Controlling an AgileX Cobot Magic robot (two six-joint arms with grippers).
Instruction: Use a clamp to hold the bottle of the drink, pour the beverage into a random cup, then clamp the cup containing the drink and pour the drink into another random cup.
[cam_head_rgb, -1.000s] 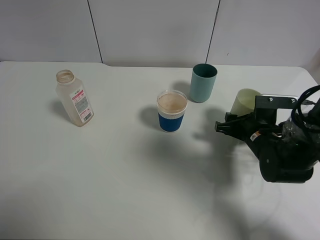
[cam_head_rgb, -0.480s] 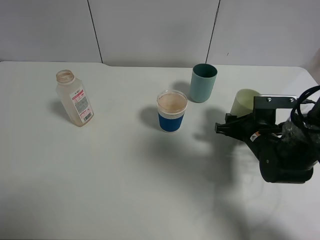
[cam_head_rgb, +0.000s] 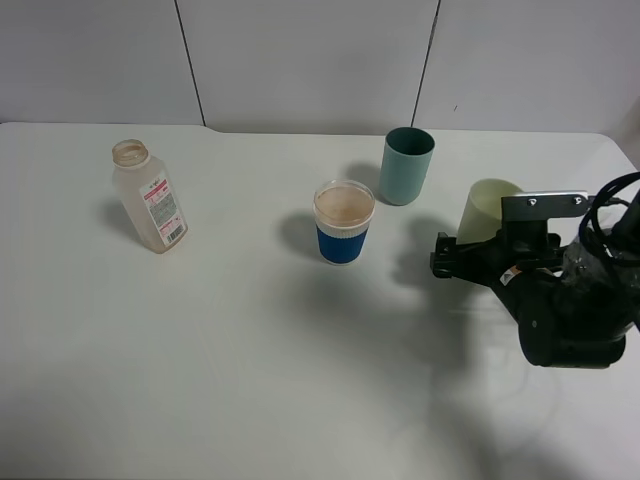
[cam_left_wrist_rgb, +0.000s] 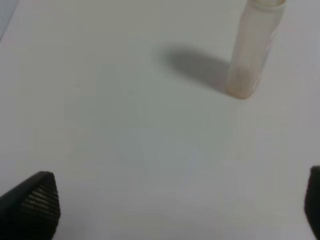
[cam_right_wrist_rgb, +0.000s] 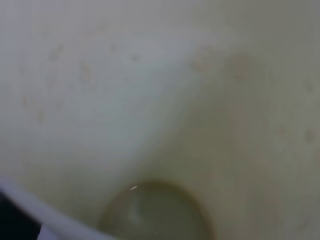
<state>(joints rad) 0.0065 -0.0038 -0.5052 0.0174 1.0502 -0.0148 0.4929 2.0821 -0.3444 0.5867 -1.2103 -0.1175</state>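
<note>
Matte white table (cam_head_rgb: 250, 350), squarish translucent bottle (cam_head_rgb: 149, 197), tapered cup (cam_head_rgb: 484, 208)

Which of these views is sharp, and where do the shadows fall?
Exterior high view: sharp, with soft shadows left of the translucent squarish plastic bottle and the blue-and-white cup. Left wrist view: slightly blurred. Right wrist view: out of focus, filled by the pale yellowish-green tapered cup.

A white table (cam_head_rgb: 220, 380) filled most of the high view, its far edge meeting a pale grey wall (cam_head_rgb: 300, 60). The wall was made of flat panels split by two dark, slightly slanted seams. Light was soft and even, casting faint grey shadows across the tabletop.
</note>
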